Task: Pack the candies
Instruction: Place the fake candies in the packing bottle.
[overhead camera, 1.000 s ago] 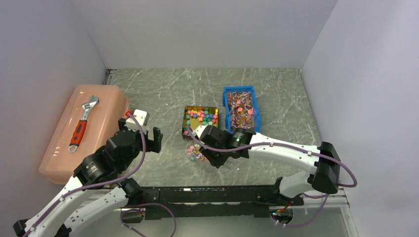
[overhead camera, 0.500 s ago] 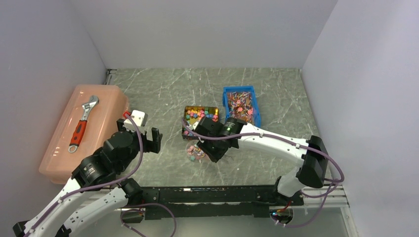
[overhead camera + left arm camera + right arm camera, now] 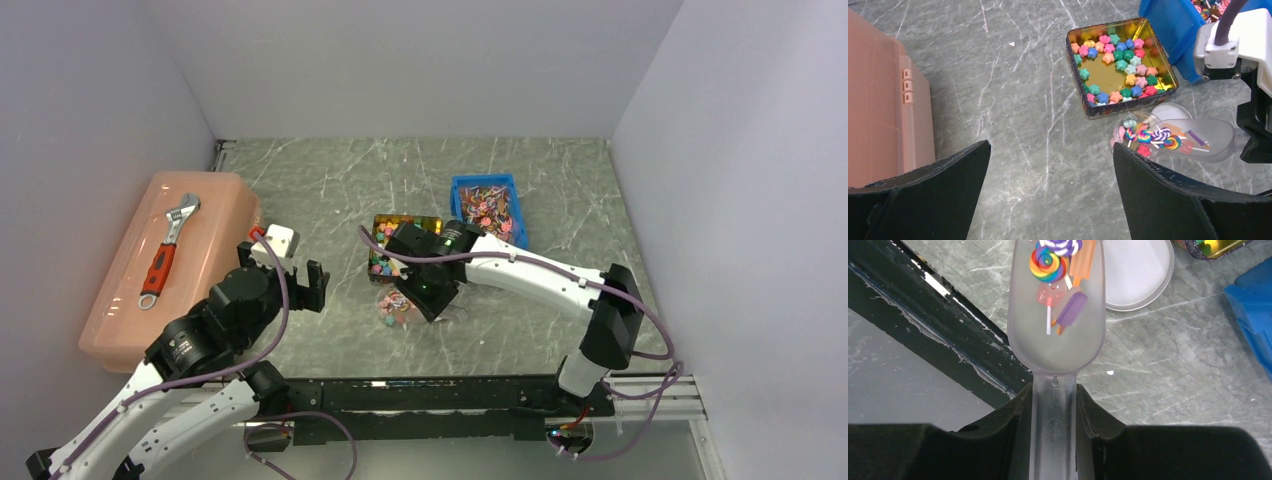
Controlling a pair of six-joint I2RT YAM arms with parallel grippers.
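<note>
Right fingers (image 3: 1015,435), scoop (image 3: 1055,352) farther left

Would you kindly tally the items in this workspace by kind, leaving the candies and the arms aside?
Containers: 4 (pink box, tin, blue bin, jar)
Lids: 1 (lid)
Tools: 2 (scoop, wrench)
Total: 7

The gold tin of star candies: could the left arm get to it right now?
Probably yes. The left gripper hangs open and empty over the table, with nothing between it and the gold tin; the right gripper, holding the scoop, sits by the tin's near corner.
</note>
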